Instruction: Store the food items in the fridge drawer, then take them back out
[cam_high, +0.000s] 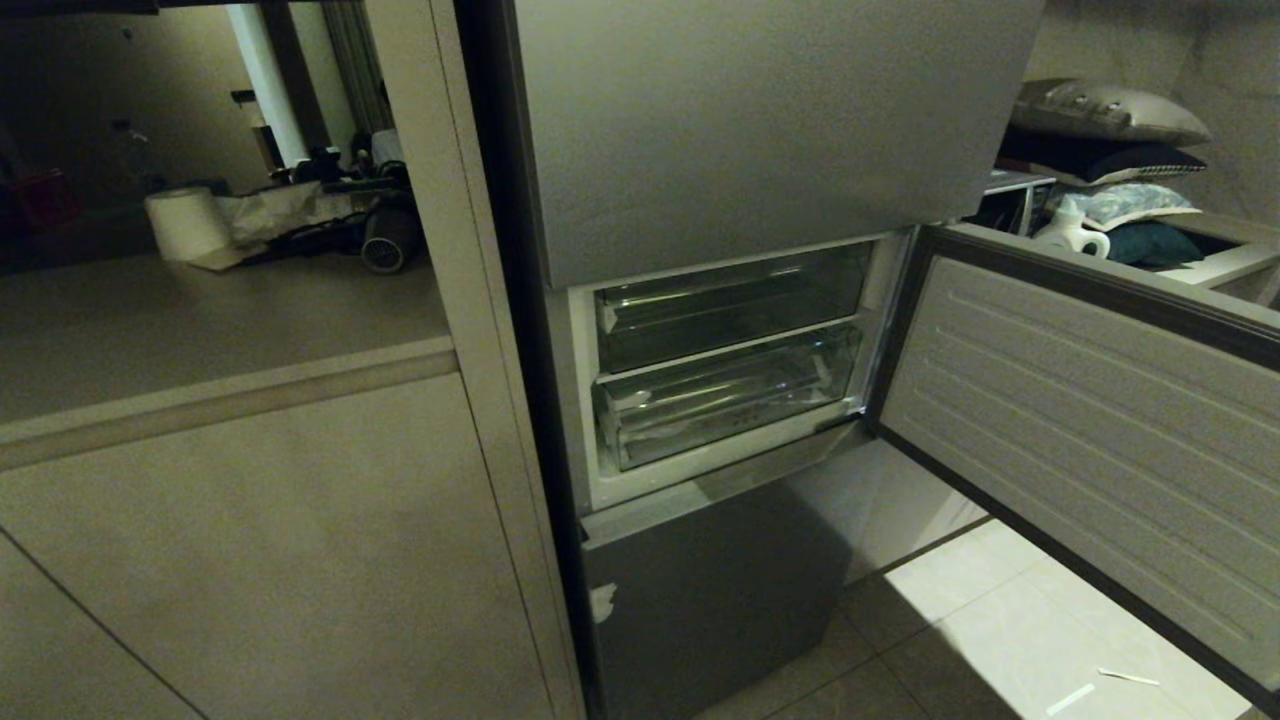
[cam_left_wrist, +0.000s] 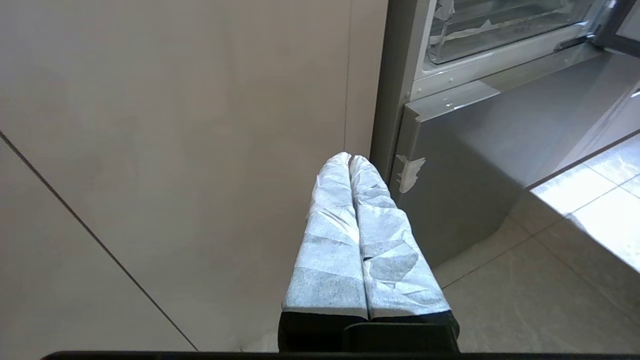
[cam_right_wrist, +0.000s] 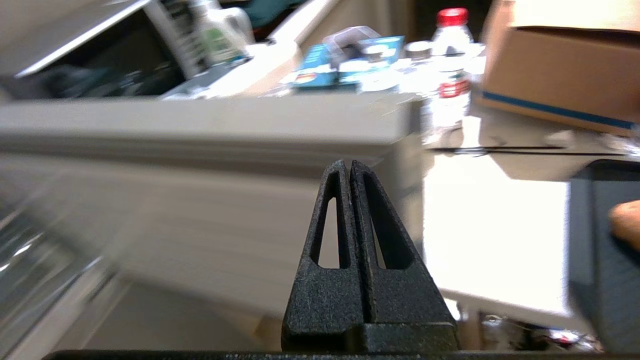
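Grippers first, nearest my cameras: my left gripper (cam_left_wrist: 350, 159) has its tape-wrapped fingers (cam_left_wrist: 330, 240) pressed together with nothing between them, low beside the beige cabinet panel (cam_left_wrist: 175, 125) and near the fridge's bottom steel door (cam_left_wrist: 465, 165), which carries a scrap of white tape (cam_left_wrist: 409, 172). My right gripper (cam_right_wrist: 348, 167) is likewise closed and empty, its black fingers (cam_right_wrist: 385, 280) meeting at the tips; that view is smeared. Beyond it I see the open fridge door (cam_right_wrist: 210, 120), then a cluttered worktop (cam_right_wrist: 500, 200) with a red-capped water bottle (cam_right_wrist: 450, 70) and a cardboard box (cam_right_wrist: 565, 65). An orange-brown rounded shape (cam_right_wrist: 627, 222) shows at the frame's edge; I cannot tell what it is.

From the head view, neither arm appears. The middle door (cam_high: 1090, 420) stands swung open to the right. Inside, two clear drawers sit pushed in, one above the other; the lower fridge drawer (cam_high: 725, 395) looks empty of food, as does the upper drawer (cam_high: 730, 300). Farther off, cushions (cam_high: 1110, 130) are stacked behind the door.
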